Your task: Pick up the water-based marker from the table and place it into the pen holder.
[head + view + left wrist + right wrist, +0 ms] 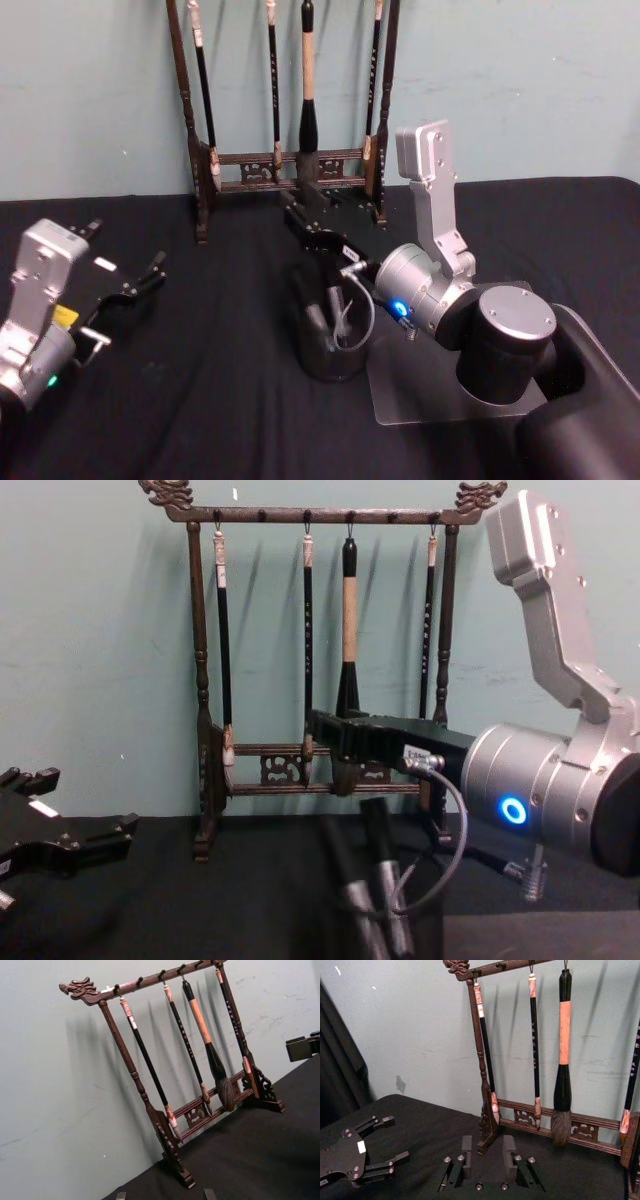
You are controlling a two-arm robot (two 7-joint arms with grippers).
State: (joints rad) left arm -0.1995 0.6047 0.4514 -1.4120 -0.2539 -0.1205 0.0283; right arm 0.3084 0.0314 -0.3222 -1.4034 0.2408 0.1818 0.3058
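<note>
The black mesh pen holder (pixel 332 368) stands mid-table on the black cloth table (pixel 200 400). Dark pens with grey bands (pixel 318 312) lean inside it, also seen as pens (pixel 372 890); I cannot tell which of them is the water-based marker. My right gripper (pixel 297 208) hovers just behind and above the holder, pointing at the brush rack. Its fingers (pixel 466 1146) are open with nothing between them. My left gripper (pixel 125 250) hovers at the left side of the table, open and empty, well apart from the holder; it appears as the left gripper (pixel 390 1139).
A tall dark wooden brush rack (pixel 285 165) with several hanging brushes stands at the back against the wall. A dark grey mat (pixel 420 405) lies under my right arm. A grey cable (pixel 366 318) loops from the right wrist over the holder's rim.
</note>
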